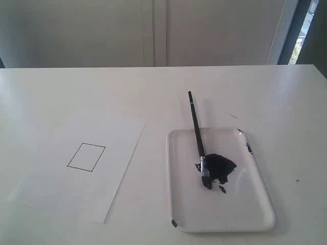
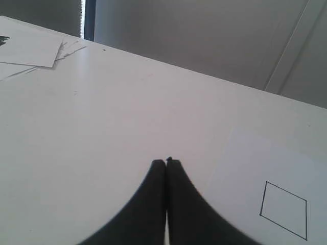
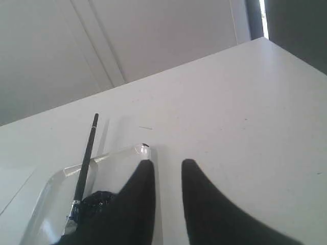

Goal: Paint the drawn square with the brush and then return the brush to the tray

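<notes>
White tray (image 1: 255, 206), brush (image 1: 196, 130) overhanging its far rim; right hand (image 3: 167, 163) parted, empty, left hand (image 2: 166, 162) seemingly shut.

No legible text or markings.

We are seeing the tray (image 1: 248, 204), beside the jaws of our right gripper (image 3: 163, 164), gleaming glossy plastic — the brush (image 1: 195, 127) showing its ferrule (image 1: 203, 167) as shining metal, paper (image 1: 120, 163) matt.
</notes>
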You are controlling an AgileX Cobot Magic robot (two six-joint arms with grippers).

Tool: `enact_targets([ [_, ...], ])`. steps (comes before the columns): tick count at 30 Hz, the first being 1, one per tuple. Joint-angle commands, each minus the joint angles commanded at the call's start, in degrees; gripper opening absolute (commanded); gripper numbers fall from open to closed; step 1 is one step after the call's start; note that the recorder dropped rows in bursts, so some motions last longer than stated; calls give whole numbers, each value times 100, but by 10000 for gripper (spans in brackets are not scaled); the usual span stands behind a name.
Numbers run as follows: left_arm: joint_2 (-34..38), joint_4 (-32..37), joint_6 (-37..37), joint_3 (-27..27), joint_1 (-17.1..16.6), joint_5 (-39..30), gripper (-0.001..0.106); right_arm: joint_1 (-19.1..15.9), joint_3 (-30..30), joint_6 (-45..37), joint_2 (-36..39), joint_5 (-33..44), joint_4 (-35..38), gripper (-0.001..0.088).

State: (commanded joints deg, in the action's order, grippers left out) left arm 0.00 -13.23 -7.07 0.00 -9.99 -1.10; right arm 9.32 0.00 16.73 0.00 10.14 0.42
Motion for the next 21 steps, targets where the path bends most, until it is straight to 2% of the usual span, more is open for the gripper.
enact_targets([
  [13, 0, 0, -63, 0, 0, 78, 0, 0, 0, 0, 0, -355, 0, 189],
  [16, 0, -183, -409, 0, 0, 152, 0, 0, 0, 0, 0, -755, 0, 189],
  [18, 0, -183, -496, 0, 0, 17, 0, 0, 0, 384, 0, -1181, 155, 189],
  [19, 0, -183, -426, -144, 0, -125, 0, 0, 0, 842, 0, -1447, 168, 189],
  [21, 0, -288, -366, -521, 0, -343, 0, 0, 0, 1201, 0, -1669, 168, 181],
])
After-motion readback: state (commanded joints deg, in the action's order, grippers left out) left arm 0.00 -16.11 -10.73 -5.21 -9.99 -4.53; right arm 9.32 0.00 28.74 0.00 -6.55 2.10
